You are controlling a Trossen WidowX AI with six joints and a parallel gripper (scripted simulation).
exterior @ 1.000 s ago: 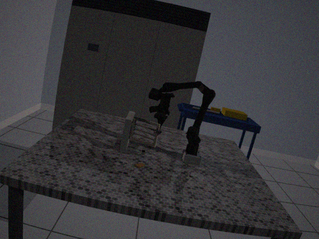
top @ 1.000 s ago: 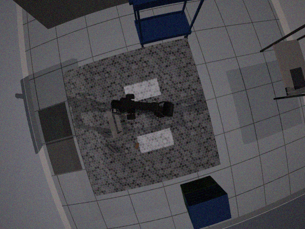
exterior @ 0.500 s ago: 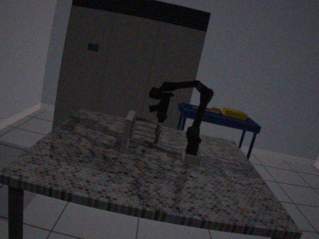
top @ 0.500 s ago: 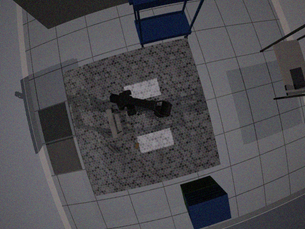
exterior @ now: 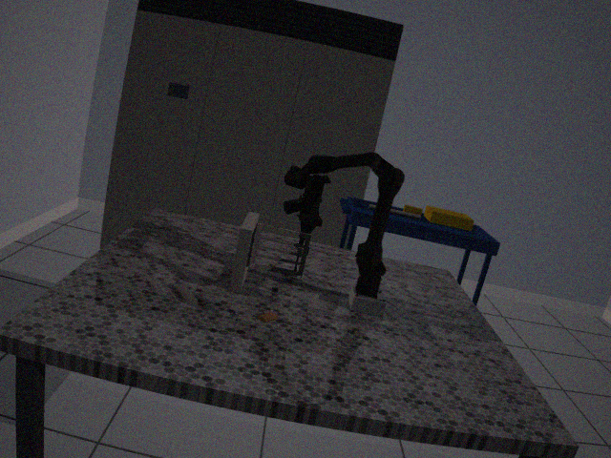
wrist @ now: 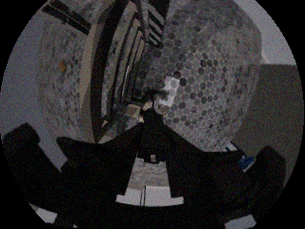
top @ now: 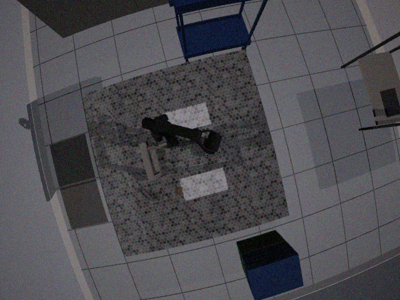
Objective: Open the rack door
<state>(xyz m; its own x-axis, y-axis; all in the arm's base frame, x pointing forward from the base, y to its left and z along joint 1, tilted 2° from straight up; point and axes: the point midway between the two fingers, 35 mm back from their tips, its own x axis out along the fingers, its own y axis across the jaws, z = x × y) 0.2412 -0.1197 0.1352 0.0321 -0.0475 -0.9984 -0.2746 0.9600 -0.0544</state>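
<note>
Door (top: 159, 146) (exterior: 302, 260) swung well out from the rack (top: 147, 161) (exterior: 243, 256) (wrist: 88, 72), its free edge at the fingers, its hinge side away from them; from above it looks roughly square to the rack. The gripper (top: 166, 143) (exterior: 302, 240) (wrist: 152, 126) has its fingers pinched on the handle (wrist: 148, 104), which is mostly hidden by them. This seems the last stretch of the swing, probably near the required angle. Any remaining pull should follow the hinge's arc, wrist turning with the door so the handle neither slips nor twists back. Once the angle is safely passed, stop, spread the fingers evenly, and back off along their own line before moving sideways. The orange piece (top: 179, 190) (exterior: 267, 316) (wrist: 62, 66) lies well apart from the fingers, left of the rack in the wrist view. No brand, label or writing can be read.
</note>
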